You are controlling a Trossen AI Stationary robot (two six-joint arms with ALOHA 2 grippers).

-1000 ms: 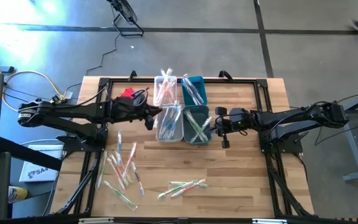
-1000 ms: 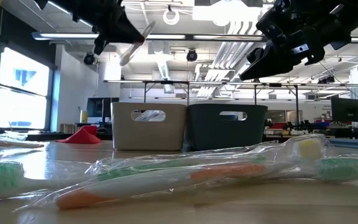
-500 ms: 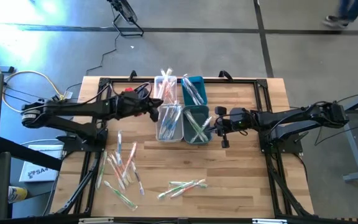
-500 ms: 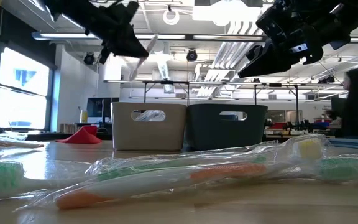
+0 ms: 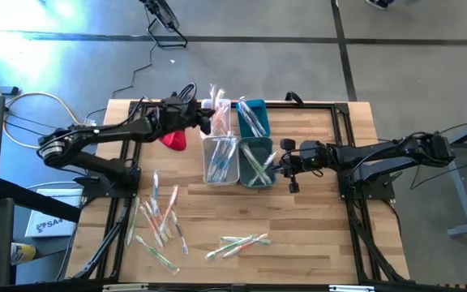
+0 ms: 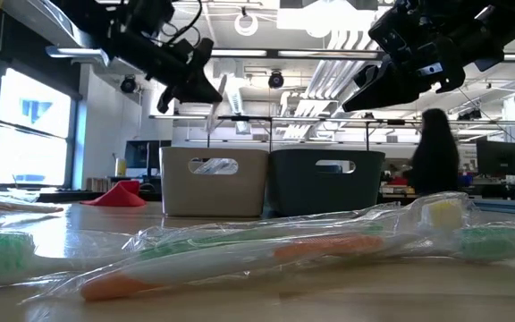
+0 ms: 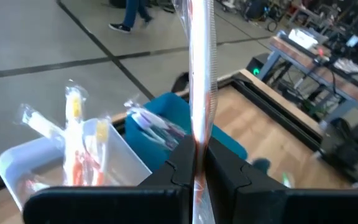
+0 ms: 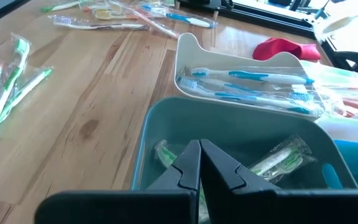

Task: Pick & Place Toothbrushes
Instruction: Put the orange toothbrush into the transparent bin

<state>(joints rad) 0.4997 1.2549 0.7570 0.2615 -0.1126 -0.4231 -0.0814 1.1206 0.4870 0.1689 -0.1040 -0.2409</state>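
One wrapped toothbrush is clamped in the left end effector, now carried from the near white bin to above the far white bin; release judged next; right end effector clenched empty

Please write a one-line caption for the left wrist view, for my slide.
Left claw shut on a wrapped orange toothbrush, held above the white bin and teal bin.
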